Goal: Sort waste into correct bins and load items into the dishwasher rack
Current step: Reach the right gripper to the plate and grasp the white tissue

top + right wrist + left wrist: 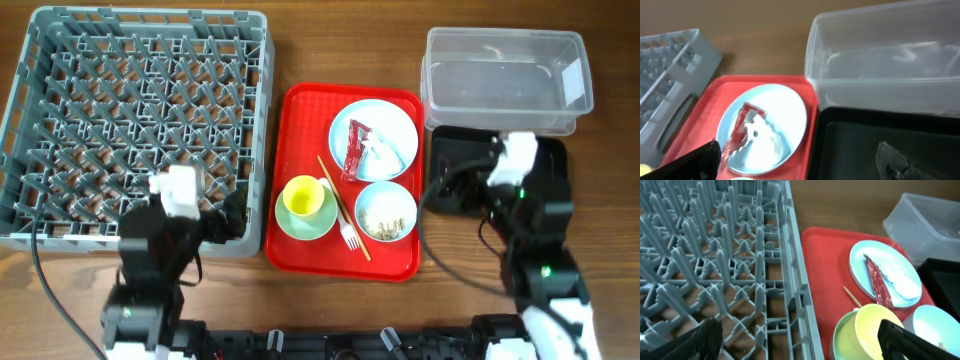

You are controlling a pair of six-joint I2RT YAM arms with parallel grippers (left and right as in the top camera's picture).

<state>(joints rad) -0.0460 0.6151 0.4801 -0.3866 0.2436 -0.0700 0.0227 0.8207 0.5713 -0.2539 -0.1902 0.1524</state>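
The grey dishwasher rack (140, 120) stands at the left. On the red tray (300, 110), a light blue plate (395, 125) holds the red wrapper (356, 148) and white tissue (385, 152). A yellow cup (303, 197) stands on the green saucer (300, 228). A blue bowl (386, 212) holds rice scraps, with the fork (349, 236) and chopsticks (343, 205) beside it. The clear tub (505, 80) and black tray (450, 195) are at the right. My left gripper (802, 342) is open over the rack's right wall, beside the cup (875, 330). My right gripper (795, 162) is open and empty, spanning the black tray's (855, 145) left edge, near the plate (785, 110).
The red tray lies between the rack and the bins, with bare wood strips on either side. The clear tub (885, 65) stands directly behind the black tray. Both arms reach in high from the table's front edge.
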